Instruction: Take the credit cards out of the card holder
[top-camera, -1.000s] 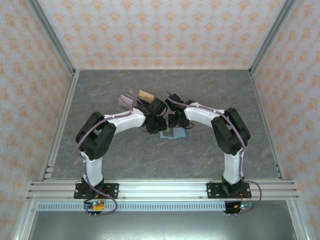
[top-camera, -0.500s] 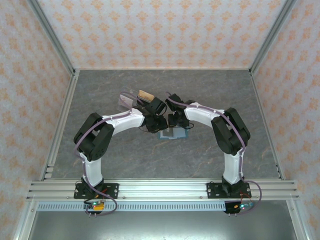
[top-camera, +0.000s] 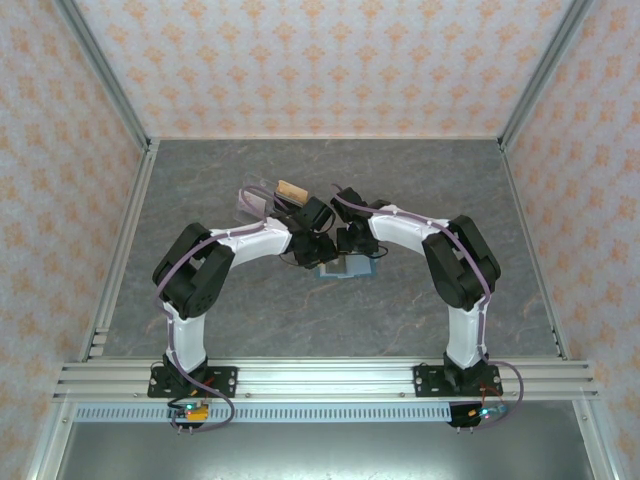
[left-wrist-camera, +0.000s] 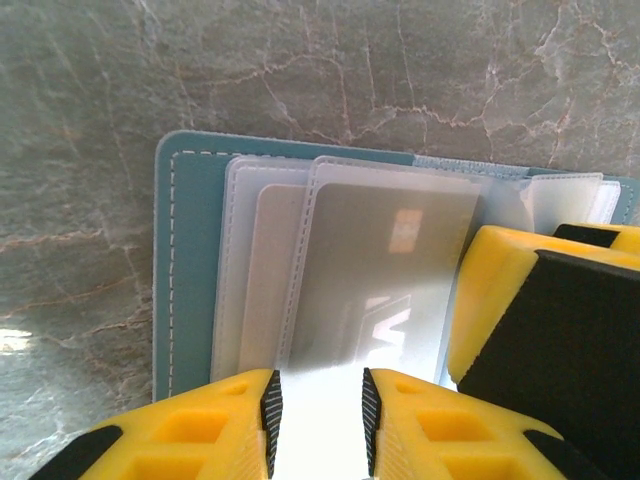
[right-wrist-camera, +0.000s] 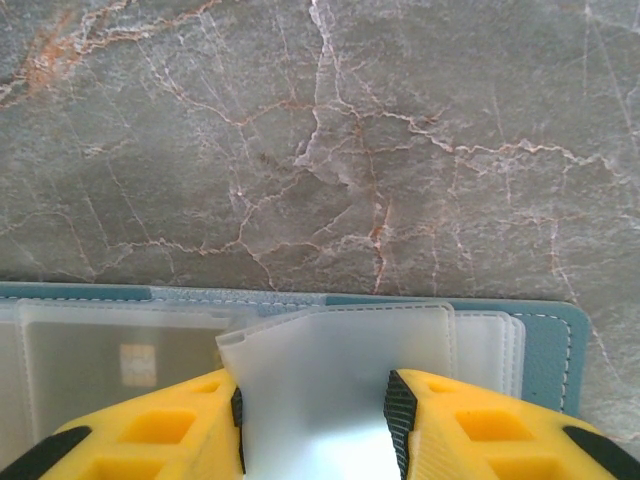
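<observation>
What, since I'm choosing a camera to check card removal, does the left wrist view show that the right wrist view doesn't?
Left wrist view: the left gripper, a pale card half under the front sleeve, and the other arm's yellow-black finger. Right wrist view: the right gripper with a clear sleeve flap between its fingers. Both: the teal card holder, the grey chip card, the marble table.

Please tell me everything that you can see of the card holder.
The card holder is a teal folding wallet with pale stitching along its edge, lying open and flat on the marbled table. Inside are frosted plastic sleeves, overlapping; one holds a grey card with a chip. One sleeve runs between the fingers of the left gripper, another, its corner curled up, between those of the right gripper. Whether either is clamped, I cannot tell.
</observation>
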